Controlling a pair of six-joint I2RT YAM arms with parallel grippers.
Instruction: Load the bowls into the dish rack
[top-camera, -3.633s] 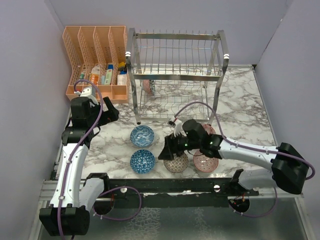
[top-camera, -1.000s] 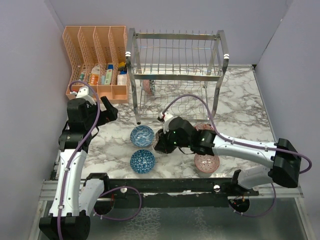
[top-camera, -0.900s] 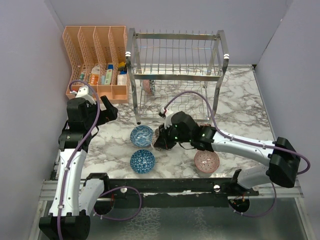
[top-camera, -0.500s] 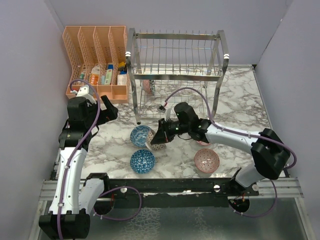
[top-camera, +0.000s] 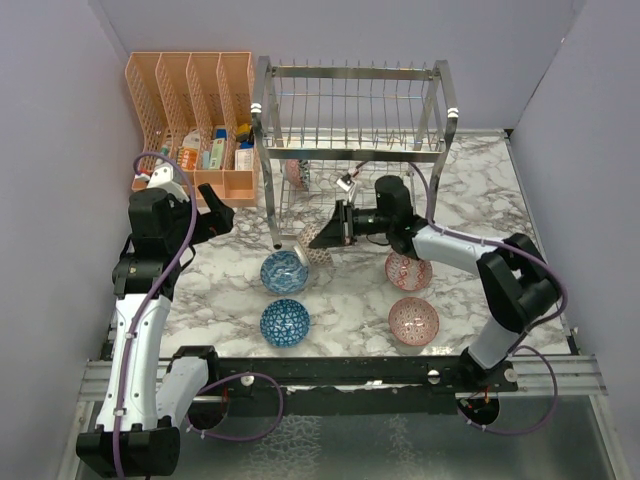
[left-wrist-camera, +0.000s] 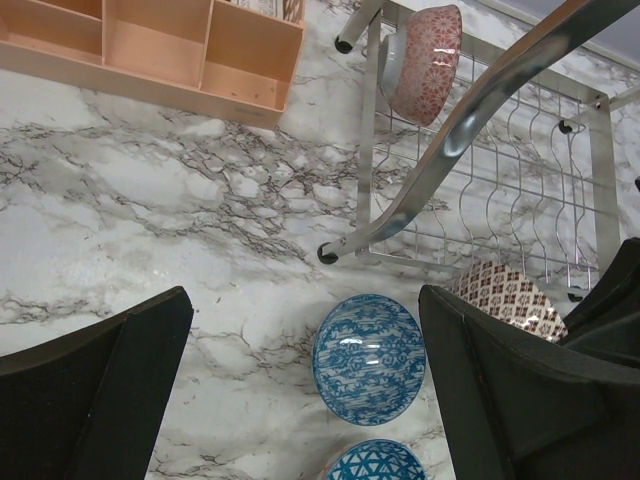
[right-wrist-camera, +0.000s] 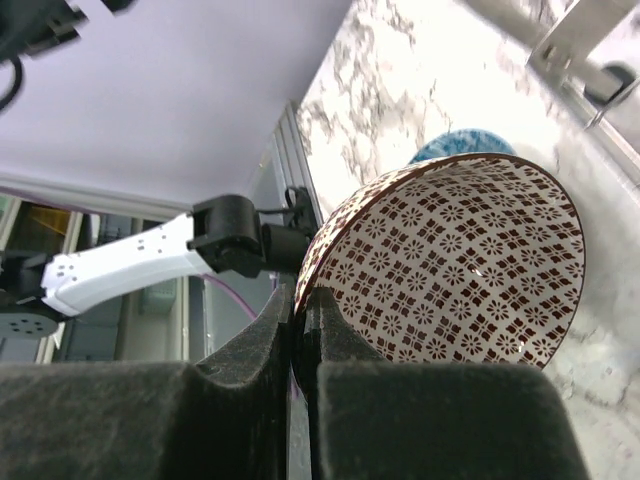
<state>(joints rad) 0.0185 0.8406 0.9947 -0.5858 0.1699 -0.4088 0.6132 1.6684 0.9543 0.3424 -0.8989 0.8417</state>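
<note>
Brown-beige bowl (right-wrist-camera: 450, 265), rim pinched in right gripper (right-wrist-camera: 303, 312).

Tilted brown bowl (top-camera: 318, 245) at dish rack (top-camera: 350, 155)

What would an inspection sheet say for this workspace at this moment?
Surface: marble-pattern table, no spills seen.
Job's things: dish rack holds one pink-red bowl on its lower tier; far blue bowl, near blue bowl, far red bowl and near pink bowl sit on the table.
Clutter: orange organizer holding small packages.
Grippers: right gripper shut on the brown patterned bowl, tilted at the rack's lower front; left gripper open, empty, above the table.
Cables: purple cables, no snag seen.
Surroundings: plain grey walls; nothing else seen.
</note>
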